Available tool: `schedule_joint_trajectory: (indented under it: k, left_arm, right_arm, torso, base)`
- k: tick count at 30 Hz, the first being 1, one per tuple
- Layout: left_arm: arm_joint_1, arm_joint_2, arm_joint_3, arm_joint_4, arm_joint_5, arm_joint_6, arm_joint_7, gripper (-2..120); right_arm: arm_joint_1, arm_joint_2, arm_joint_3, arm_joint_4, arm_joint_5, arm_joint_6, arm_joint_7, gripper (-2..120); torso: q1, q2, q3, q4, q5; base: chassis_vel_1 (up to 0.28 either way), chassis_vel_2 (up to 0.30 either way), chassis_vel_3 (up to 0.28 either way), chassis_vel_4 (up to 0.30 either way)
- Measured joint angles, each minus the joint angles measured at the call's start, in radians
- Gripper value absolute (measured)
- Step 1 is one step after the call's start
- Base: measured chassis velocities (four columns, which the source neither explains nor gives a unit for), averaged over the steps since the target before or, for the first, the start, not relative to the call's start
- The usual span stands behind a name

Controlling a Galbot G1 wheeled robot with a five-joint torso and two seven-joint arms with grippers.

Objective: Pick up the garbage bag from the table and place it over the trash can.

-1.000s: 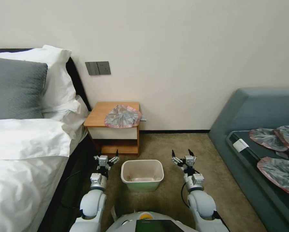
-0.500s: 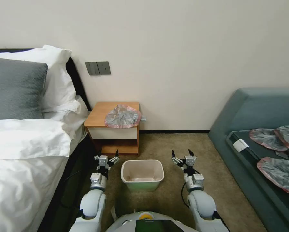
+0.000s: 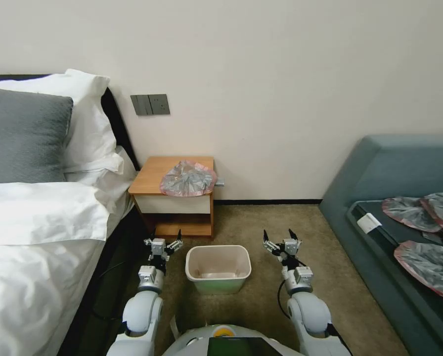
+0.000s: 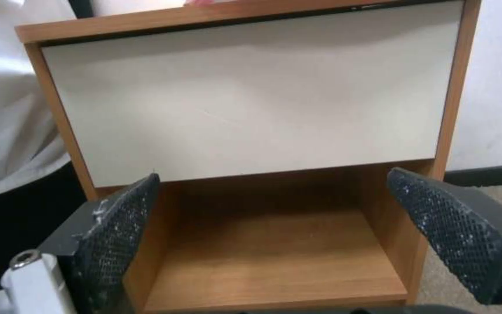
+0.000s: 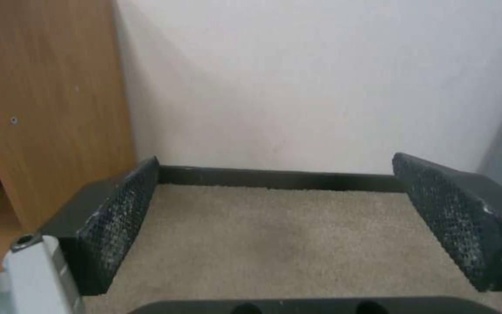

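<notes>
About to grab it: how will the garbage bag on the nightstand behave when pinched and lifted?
The garbage bag looks like thin crinkled film lying flat on the table, so it is probably floppy and very light. A pinch may catch only one layer. It will likely sag and could slip.

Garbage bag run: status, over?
Left gripper and right gripper open, empty, low either side of the trash can. Garbage bag untouched on the table. Nothing between the grippers and the table.

Bedroom: bed (image 3: 38,232), nightstand (image 3: 174,200)
</notes>
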Motion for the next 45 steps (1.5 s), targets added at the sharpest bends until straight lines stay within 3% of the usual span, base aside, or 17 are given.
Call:
schedule_joint_trajectory:
  k: [2,5,9,14,19,23,25,28,29,30,31,33,37,39,45]
  left_arm:
    - [0.000,0.003,-0.010,-0.002,-0.010,-0.005,-0.004,99]
    - [0.002,0.035,-0.099,-0.053,-0.111,-0.069,-0.044,95]
    - [0.005,0.068,-0.191,-0.105,-0.213,-0.138,-0.087,99]
    - [0.032,0.080,-0.141,-0.130,-0.294,-0.086,-0.093,98]
    - [0.052,0.084,-0.098,-0.130,-0.300,-0.076,-0.090,98]
    - [0.077,0.103,-0.046,-0.123,-0.290,-0.069,-0.094,98]
    - [0.086,0.102,-0.031,-0.109,-0.259,-0.074,-0.100,99]
    - [0.087,0.097,-0.029,-0.100,-0.244,-0.082,-0.108,99]
    - [0.087,0.090,-0.029,-0.092,-0.230,-0.090,-0.112,99]
    - [0.087,0.090,-0.029,-0.092,-0.230,-0.090,-0.112,99]
    - [0.084,0.082,-0.030,-0.081,-0.213,-0.100,-0.115,99]
    - [0.082,0.075,-0.032,-0.073,-0.203,-0.108,-0.117,99]
    - [0.063,0.054,-0.039,-0.051,-0.183,-0.117,-0.121,99]
    - [0.040,0.041,-0.042,-0.039,-0.179,-0.115,-0.122,99]
    - [-0.002,0.028,-0.046,-0.005,-0.180,-0.111,-0.123,99]
  right_arm:
    - [-0.008,0.000,-0.003,0.009,-0.006,0.009,0.004,100]
    - [-0.104,0.005,-0.060,0.127,-0.087,0.119,0.068,100]
    - [-0.127,0.002,-0.089,0.155,-0.093,0.140,0.109,100]
    - [-0.119,0.002,-0.096,0.151,-0.092,0.147,0.095,100]
    - [-0.105,-0.003,-0.095,0.132,-0.092,0.166,0.090,100]
    - [-0.062,-0.024,-0.057,0.094,-0.135,0.242,0.057,100]
    - [0.006,-0.095,-0.027,0.067,-0.176,0.299,0.026,100]
    - [0.033,-0.141,-0.024,0.056,-0.182,0.313,0.019,100]
    - [0.070,-0.204,-0.024,0.037,-0.190,0.332,0.013,100]
    - [0.070,-0.204,-0.024,0.037,-0.190,0.332,0.013,100]
    - [0.103,-0.248,-0.034,0.011,-0.207,0.349,0.011,100]
    - [0.135,-0.280,-0.041,-0.007,-0.223,0.360,0.011,100]
    - [0.253,-0.353,-0.094,-0.075,-0.300,0.386,0.014,100]
    - [0.397,-0.399,-0.176,-0.172,-0.397,0.405,0.004,100]
    - [0.604,-0.415,-0.328,-0.346,-0.551,0.461,-0.025,100]
  torso:
    - [0.000,0.000,0.000,0.0000,0.0002]
    - [0.000,0.000,0.000,-0.0006,-0.0005]
    - [0.000,0.000,0.000,0.0004,0.0005]
    - [0.000,0.000,0.000,0.0000,0.0000]
    - [0.000,0.000,0.000,0.0000,0.0000]
    - [0.000,0.000,0.000,-0.0002,0.0001]
    - [0.000,0.000,0.000,0.0001,0.0004]
    - [0.000,0.000,0.000,-0.0001,0.0002]
    - [0.000,0.000,0.000,0.0006,0.0000]
    - [0.000,0.000,0.000,0.0006,0.0000]
    - [0.000,0.000,0.000,-0.0010,0.0008]
    - [0.000,0.000,0.000,0.0002,0.0004]
    - [0.000,0.000,0.000,0.0002,0.0006]
    - [0.000,0.000,0.000,0.0001,0.0000]
    - [0.000,0.000,0.000,0.0001,0.0002]
  base:
    - [0.000,0.000,0.000,0.000]
    - [0.000,0.000,0.000,0.000]
    - [0.000,0.000,0.000,0.000]
    - [0.000,0.000,0.000,0.000]
    - [0.000,0.000,0.000,0.000]
    - [0.000,0.000,0.000,0.000]
    - [0.000,0.000,0.000,0.000]
    - [0.000,0.000,0.000,0.000]
    - [0.000,0.000,0.000,0.000]
    - [0.000,0.000,0.000,0.000]
    - [0.000,0.000,0.000,0.000]
    - [0.000,0.000,0.000,0.000]
    - [0.000,0.000,0.000,0.000]
    - [0.000,0.000,0.000,0.000]
    - [0.000,0.000,0.000,0.000]
